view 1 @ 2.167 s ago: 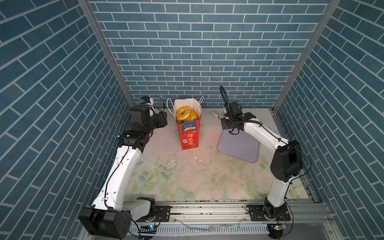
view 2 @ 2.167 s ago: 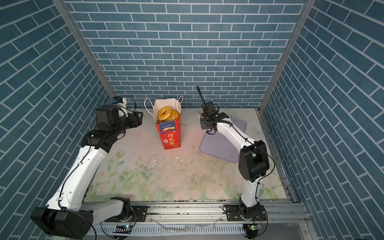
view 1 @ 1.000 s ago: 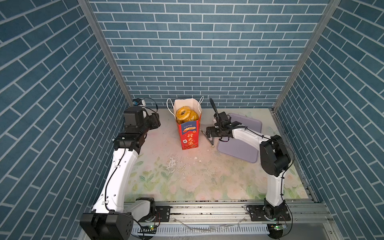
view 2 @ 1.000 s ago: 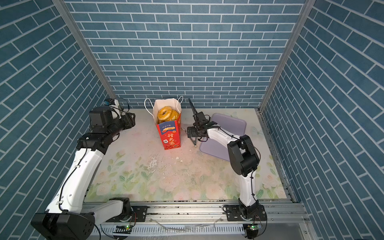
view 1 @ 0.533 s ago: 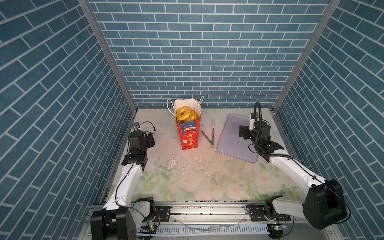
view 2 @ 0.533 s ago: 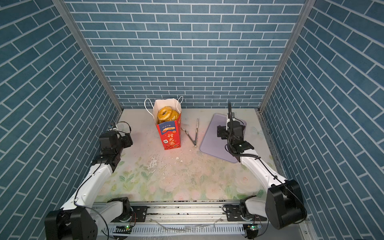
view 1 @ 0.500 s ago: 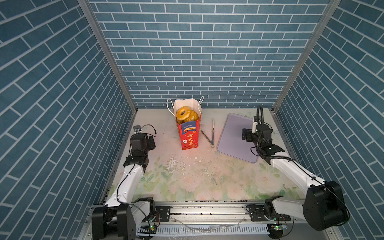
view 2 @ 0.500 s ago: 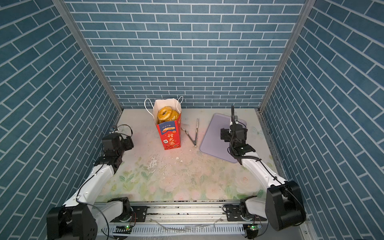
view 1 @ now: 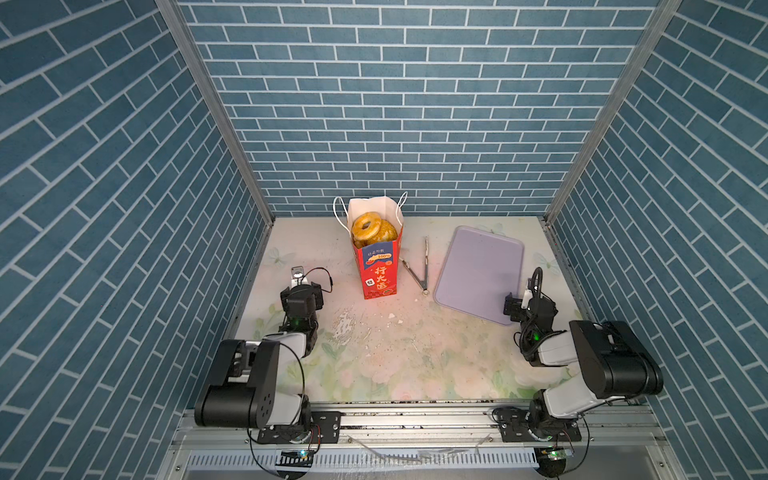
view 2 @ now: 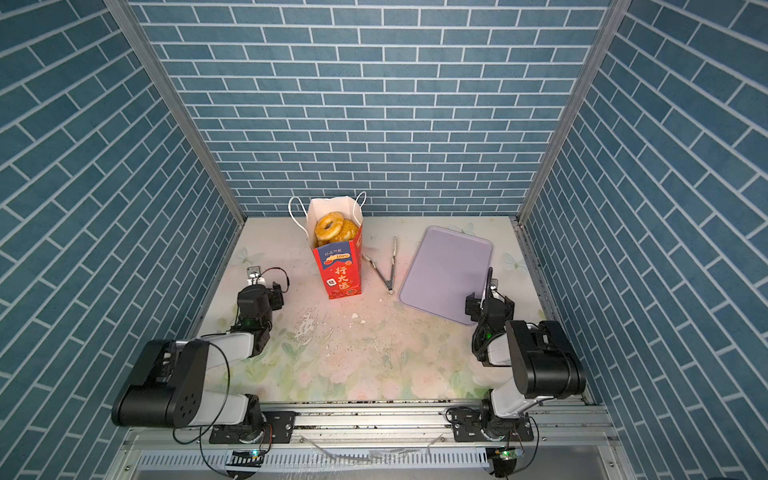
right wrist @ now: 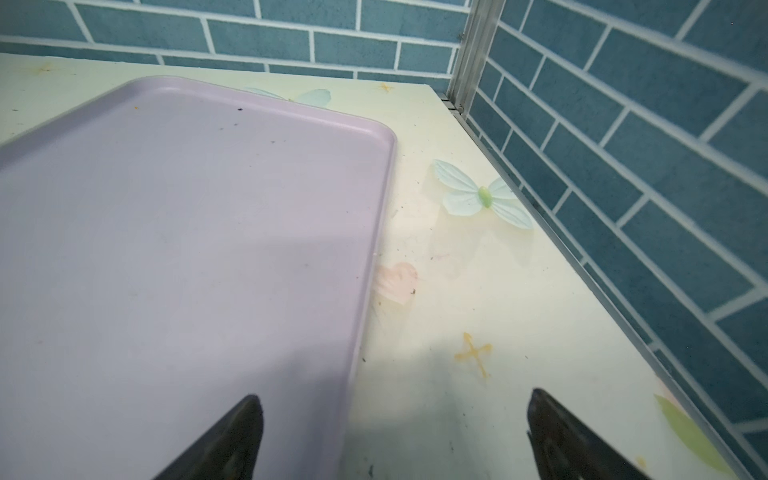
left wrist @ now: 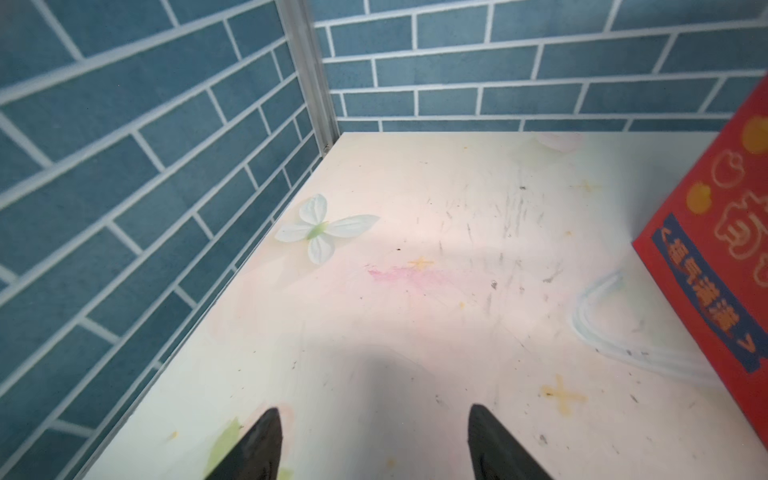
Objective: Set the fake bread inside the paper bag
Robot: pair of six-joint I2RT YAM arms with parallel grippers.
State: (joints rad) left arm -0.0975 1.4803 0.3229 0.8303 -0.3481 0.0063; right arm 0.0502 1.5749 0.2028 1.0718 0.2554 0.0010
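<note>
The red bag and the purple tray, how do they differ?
The bag stands upright and tall; the tray lies flat. The bag holds bread; the tray holds none. The bag is red with gold characters; the tray plain lilac. Both sit on the table, apart, tongs between them.

We see a tall red paper bag [view 1: 376, 276] at centre frame, with gold characters, a blue banner and a white lining. In it are glossy golden-brown toy doughnuts [view 1: 357, 232]. Right of centre lies a flat lilac plastic tray [view 1: 478, 270]. It rests on a pale floral-print tabletop [view 1: 395, 353] enclosed by teal brick-pattern walls [view 1: 395, 104].

You withdrew left gripper [left wrist: 372, 409] and right gripper [right wrist: 394, 394] to near edge; tongs [view 1: 424, 284] now lie between paper bag [view 1: 378, 278] and tray [view 1: 478, 270].
</note>
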